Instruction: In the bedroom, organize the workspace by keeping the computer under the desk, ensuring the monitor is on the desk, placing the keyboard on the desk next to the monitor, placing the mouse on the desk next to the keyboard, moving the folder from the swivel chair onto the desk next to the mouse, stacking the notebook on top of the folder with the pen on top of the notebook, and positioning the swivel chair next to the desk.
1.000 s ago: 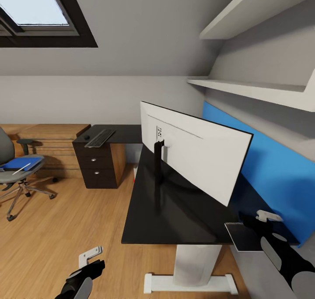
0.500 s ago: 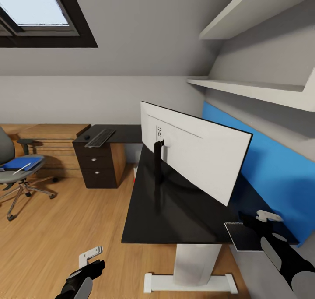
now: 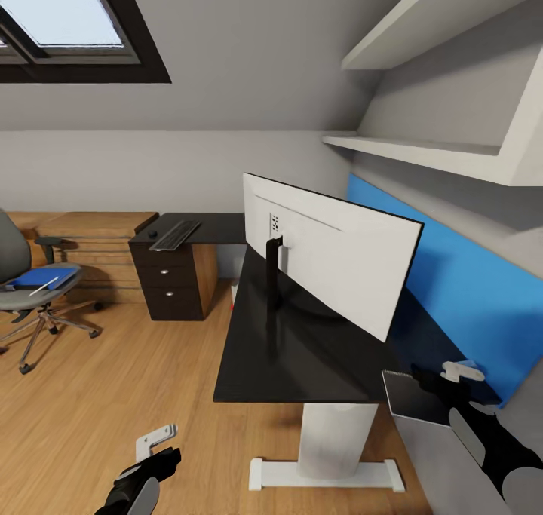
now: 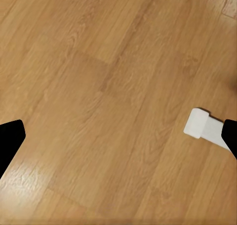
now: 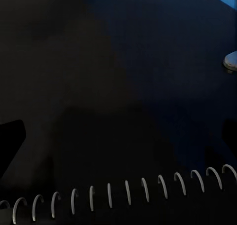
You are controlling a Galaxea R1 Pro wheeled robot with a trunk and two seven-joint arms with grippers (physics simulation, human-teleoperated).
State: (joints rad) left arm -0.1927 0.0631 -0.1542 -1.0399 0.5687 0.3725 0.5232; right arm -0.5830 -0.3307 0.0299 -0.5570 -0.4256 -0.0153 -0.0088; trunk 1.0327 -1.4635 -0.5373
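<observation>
The monitor (image 3: 332, 266) stands on the black desk (image 3: 302, 357) with its white back towards me. A dark spiral-bound notebook (image 3: 413, 398) lies at the desk's near end and overhangs the edge. My right gripper (image 3: 445, 377) hovers at its far side, open; its spiral (image 5: 118, 193) is close in the right wrist view. The keyboard (image 3: 173, 236) and the mouse (image 3: 152, 235) lie on the far desk wing. At the left stands the swivel chair (image 3: 19, 304) with the blue folder (image 3: 38, 277) and white pen (image 3: 44, 286) on its seat. My left gripper (image 3: 158, 449) hangs open over the floor. The computer is hidden.
A dark drawer unit (image 3: 175, 289) stands under the far wing, with low wooden shelving (image 3: 90, 232) behind the chair. A blue panel (image 3: 467, 296) and white wall shelves (image 3: 430, 157) line the right. A white pedestal leg (image 3: 328, 443) stands near me on the wood floor (image 3: 113, 379).
The whole picture has shifted slightly, so the camera moved. The notebook shifted with the desk, while both grippers kept their places in the picture.
</observation>
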